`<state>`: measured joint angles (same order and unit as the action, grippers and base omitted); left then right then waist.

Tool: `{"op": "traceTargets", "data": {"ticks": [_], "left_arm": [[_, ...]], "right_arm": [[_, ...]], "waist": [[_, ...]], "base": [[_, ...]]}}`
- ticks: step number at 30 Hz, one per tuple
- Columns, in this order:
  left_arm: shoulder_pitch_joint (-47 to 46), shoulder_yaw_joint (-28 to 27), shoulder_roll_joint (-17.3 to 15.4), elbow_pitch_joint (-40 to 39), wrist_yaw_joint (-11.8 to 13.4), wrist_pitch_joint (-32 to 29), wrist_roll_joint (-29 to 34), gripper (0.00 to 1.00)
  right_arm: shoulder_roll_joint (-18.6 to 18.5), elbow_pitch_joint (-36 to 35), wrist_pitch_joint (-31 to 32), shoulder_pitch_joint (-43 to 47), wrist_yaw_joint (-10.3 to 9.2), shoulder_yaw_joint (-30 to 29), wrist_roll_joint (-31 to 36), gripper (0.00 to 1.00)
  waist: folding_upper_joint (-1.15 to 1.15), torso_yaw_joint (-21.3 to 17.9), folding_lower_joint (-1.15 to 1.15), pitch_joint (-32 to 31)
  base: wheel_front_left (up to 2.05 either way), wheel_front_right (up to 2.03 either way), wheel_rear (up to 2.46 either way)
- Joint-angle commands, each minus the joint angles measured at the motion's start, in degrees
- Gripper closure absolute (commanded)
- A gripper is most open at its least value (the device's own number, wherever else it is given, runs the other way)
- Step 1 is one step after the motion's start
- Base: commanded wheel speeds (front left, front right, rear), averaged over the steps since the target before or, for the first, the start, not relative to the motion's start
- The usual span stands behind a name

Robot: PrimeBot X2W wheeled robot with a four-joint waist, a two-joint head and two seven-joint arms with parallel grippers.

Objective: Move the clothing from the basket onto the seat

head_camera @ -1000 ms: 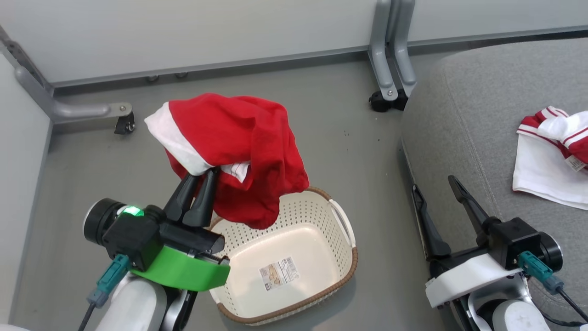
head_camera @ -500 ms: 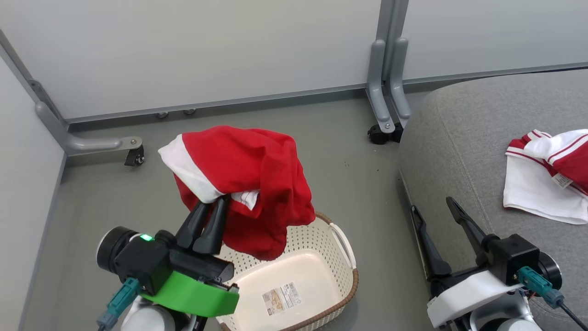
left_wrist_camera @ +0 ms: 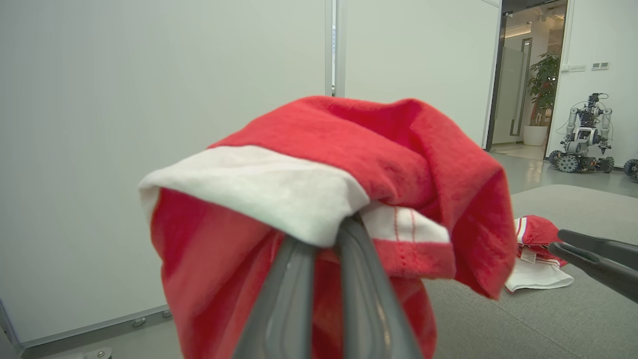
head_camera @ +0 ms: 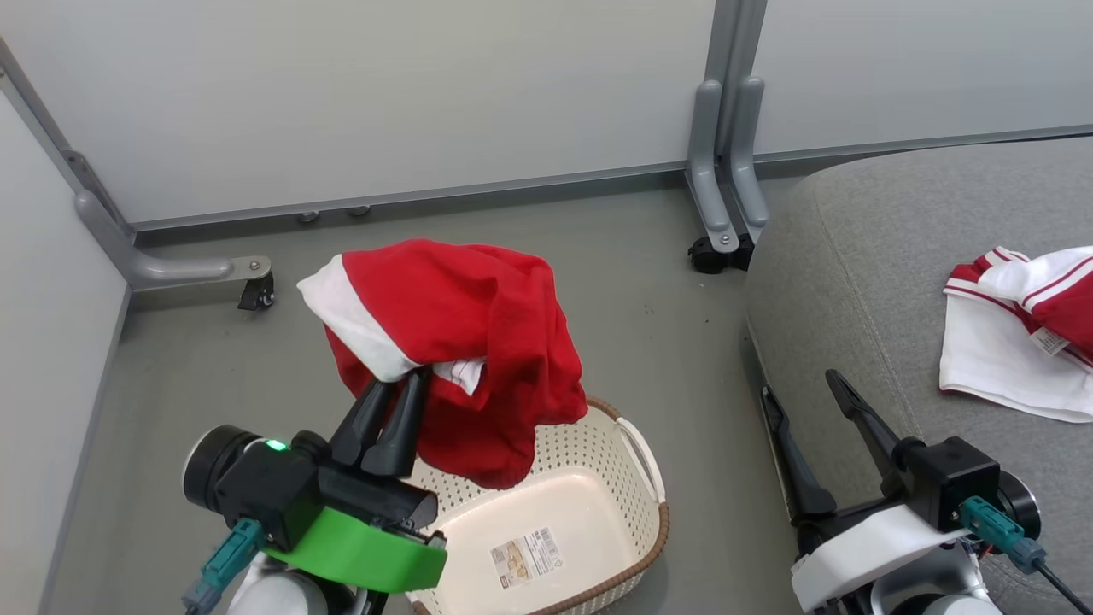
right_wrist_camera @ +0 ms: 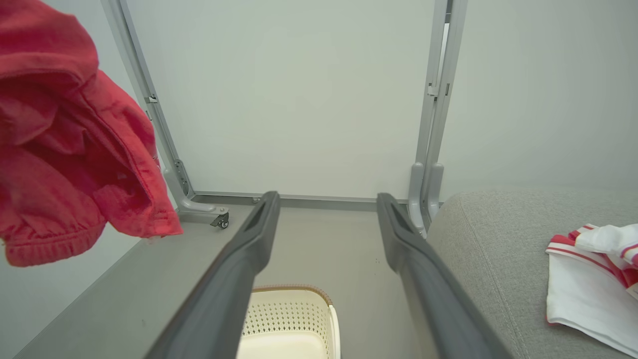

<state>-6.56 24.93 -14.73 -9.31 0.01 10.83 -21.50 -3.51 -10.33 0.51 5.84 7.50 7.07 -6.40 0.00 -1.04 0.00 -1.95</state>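
Observation:
A red garment with white trim [head_camera: 461,342] hangs draped over my left gripper [head_camera: 403,384], which is shut on it and holds it above the far left corner of the basket [head_camera: 628,530]. The left wrist view has the same garment [left_wrist_camera: 349,164] folded over both fingers. The cream perforated basket [right_wrist_camera: 294,319] holds no clothing, just a label on its floor. The other red and white garment [head_camera: 1016,333] lies on the grey seat [head_camera: 854,256] at the right. My right gripper [head_camera: 798,384] stands open beside the seat's near edge, nothing between its fingers [right_wrist_camera: 249,249].
Pale partition walls [head_camera: 384,94] stand behind, with grey metal feet on castors at the left [head_camera: 196,272] and the middle [head_camera: 721,188]. Grey floor [head_camera: 640,290] lies between basket and seat. In the left wrist view another robot [left_wrist_camera: 583,134] stands far off by a doorway.
The head view has tilted up, so everything sits lower in it. My left gripper has kept the garment lifted over the basket; the right gripper has stayed open.

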Motion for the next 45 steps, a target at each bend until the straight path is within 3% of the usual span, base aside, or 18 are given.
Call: {"op": "traceTargets", "data": {"ticks": [1,7,15,26,45], "left_arm": [[0.5,0.0,-0.3,-0.1,0.2,0.0,-0.3,1.0],[0.1,0.3,-0.4,0.0,0.2,0.0,-0.4,1.0],[-0.8,0.8,-0.3,0.1,0.1,-0.1,-0.6,1.0],[-2.5,2.5,0.1,0.8,-0.8,-0.2,-0.3,1.0],[-3.3,4.2,0.2,0.8,-1.3,-0.3,-0.8,1.0]], "right_arm": [[-0.3,0.0,0.3,0.8,-0.02,0.3,-0.3,0.0],[-1.4,0.2,1.8,-0.1,-0.02,4.4,-2.1,0.0],[-4.1,1.2,4.7,-4.3,-0.02,18.0,-7.7,0.0],[-3.5,9.0,2.3,-18.4,-0.02,32.9,-13.8,0.0],[-0.1,23.6,-4.4,-32.4,-0.02,37.7,-15.6,0.0]], "waist": [[0.0,0.1,0.0,0.1],[0.0,0.3,0.0,0.3],[0.0,0.8,0.0,0.6],[0.0,2.7,0.0,1.2],[0.0,4.2,0.0,2.3]], "base": [[0.0,0.0,0.0],[0.0,0.0,0.0],[0.0,0.0,0.0],[0.0,0.0,0.0],[0.0,0.0,0.0]]}}
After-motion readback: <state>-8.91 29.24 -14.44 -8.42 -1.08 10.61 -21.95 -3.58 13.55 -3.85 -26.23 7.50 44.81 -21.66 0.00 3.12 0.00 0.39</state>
